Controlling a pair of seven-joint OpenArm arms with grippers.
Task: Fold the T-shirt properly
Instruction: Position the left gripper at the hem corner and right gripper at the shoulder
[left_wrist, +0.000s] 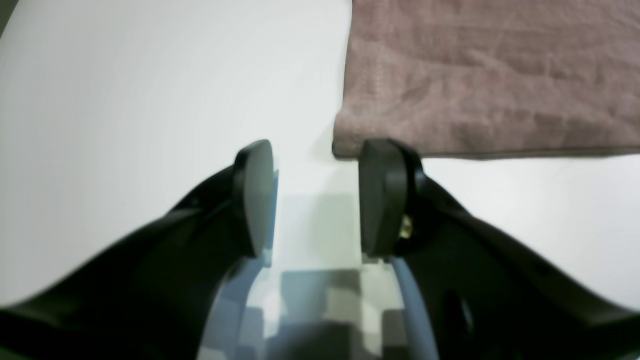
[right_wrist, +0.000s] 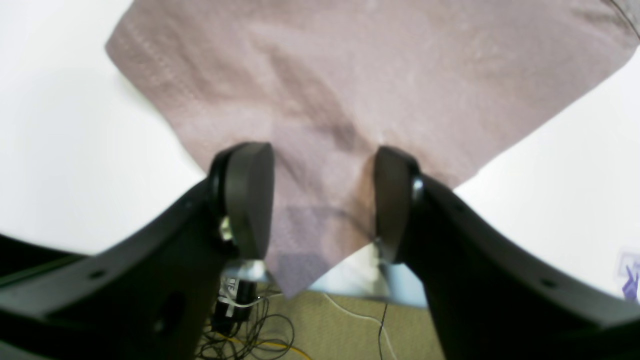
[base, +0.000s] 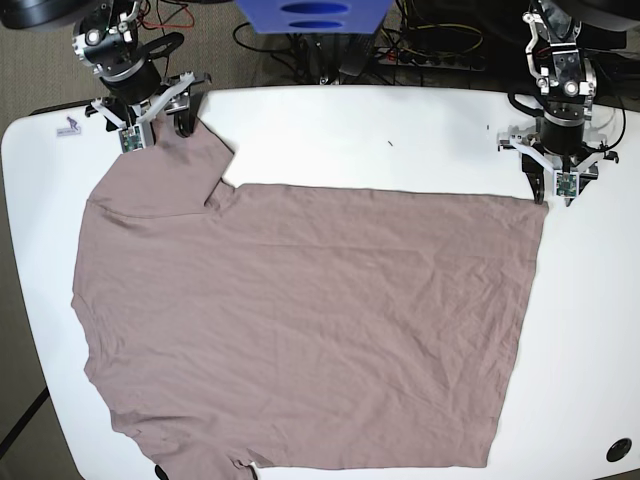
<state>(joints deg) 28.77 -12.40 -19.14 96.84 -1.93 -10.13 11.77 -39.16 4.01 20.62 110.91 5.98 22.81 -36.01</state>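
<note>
both grippers stand spread: right gripper (right_wrist: 322, 200) straddles the t-shirt (base: 300, 320) sleeve corner; left gripper (left_wrist: 315, 197) sits just beside the hem corner, cloth ahead-right.

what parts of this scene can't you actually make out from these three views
- T-shirt: in the base view its lower sleeve is cut off by the frame.
- Right gripper: the right wrist view shows the sleeve corner between open jaws, but not whether the pads touch it.
- Left gripper: the left wrist view is blurred; contact between one finger and the hem corner cannot be told.
- Small sticker on the table: too small to read.
</note>
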